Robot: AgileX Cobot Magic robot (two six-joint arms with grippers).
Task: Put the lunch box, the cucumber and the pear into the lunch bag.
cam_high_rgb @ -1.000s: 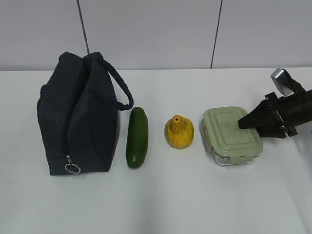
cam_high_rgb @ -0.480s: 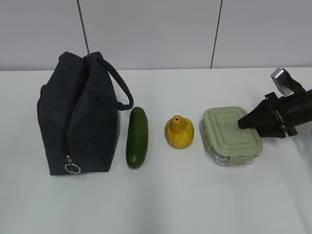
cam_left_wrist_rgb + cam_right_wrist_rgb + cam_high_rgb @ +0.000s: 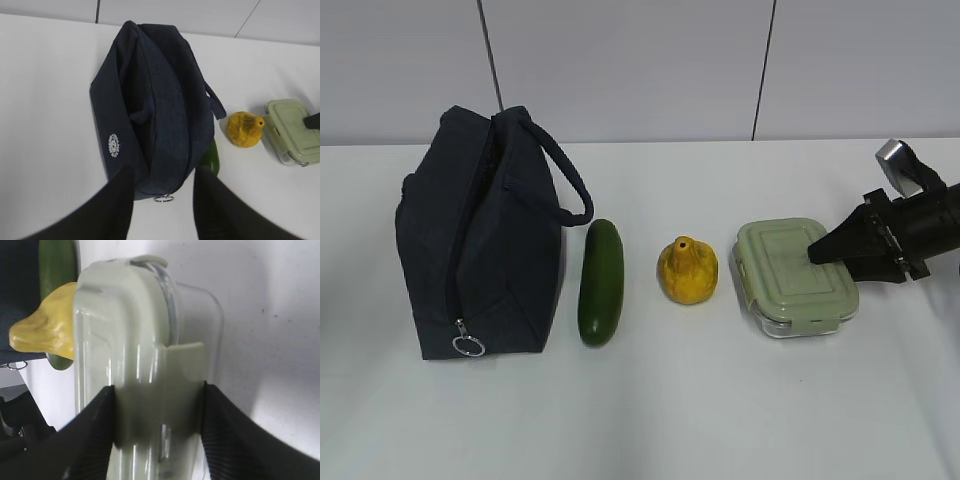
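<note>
Fingers of your right gripper (image 3: 157,427) are pinching the lunch box (image 3: 795,277) at its right edge. It is sitting rightmost; pear (image 3: 687,270), cucumber (image 3: 601,282) and lunch bag (image 3: 480,235) are lying leftward, clear of your half-open, empty left gripper (image 3: 162,207).

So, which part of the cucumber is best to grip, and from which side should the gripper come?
Grip the cucumber around its middle, coming from above with the jaws across its width. It lies flat on the table, long axis front to back, close beside the lunch bag, so a side approach looks cramped.
</note>
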